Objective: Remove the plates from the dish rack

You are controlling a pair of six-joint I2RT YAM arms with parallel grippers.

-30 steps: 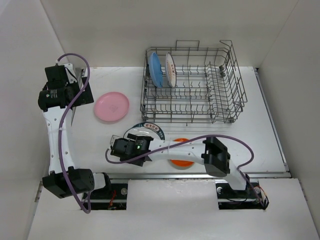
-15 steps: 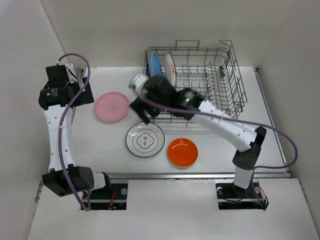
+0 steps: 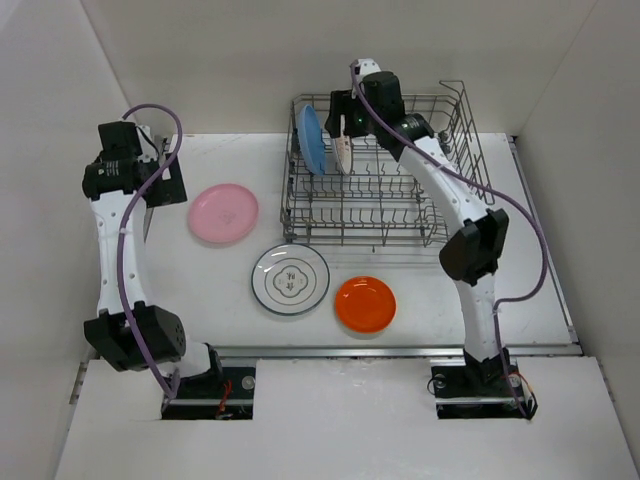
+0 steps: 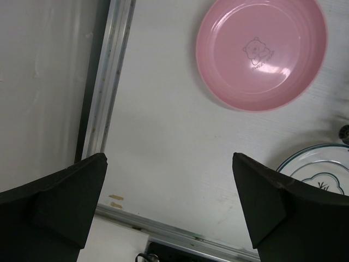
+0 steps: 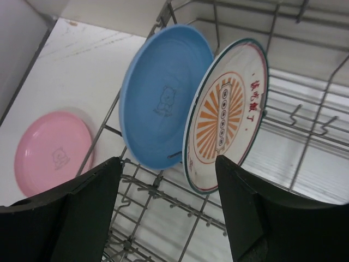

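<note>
The grey wire dish rack (image 3: 452, 190) stands at the back of the table. A blue plate (image 3: 312, 138) and a white plate with an orange pattern (image 3: 343, 152) stand upright in its back left corner. My right gripper (image 3: 341, 118) hovers open and empty just above them. In the right wrist view its jaws (image 5: 169, 215) are spread wide above the blue plate (image 5: 163, 103) and the patterned plate (image 5: 226, 114). A pink plate (image 3: 223, 213), a white dark-rimmed plate (image 3: 290, 279) and a small orange plate (image 3: 365, 304) lie flat on the table. My left gripper (image 3: 166, 187) is open and empty left of the pink plate (image 4: 262, 52).
White walls close in the table on the left, back and right. A metal rail (image 4: 106, 82) runs along the table's left edge under my left gripper (image 4: 169, 218). The rack's tines (image 5: 158, 188) rise below the right fingers. The rack's right half holds no plates.
My right arm has swung from the white dark-rimmed plate on the table up and back over the rack's standing plates. That plate now lies free. The left arm has barely moved.
</note>
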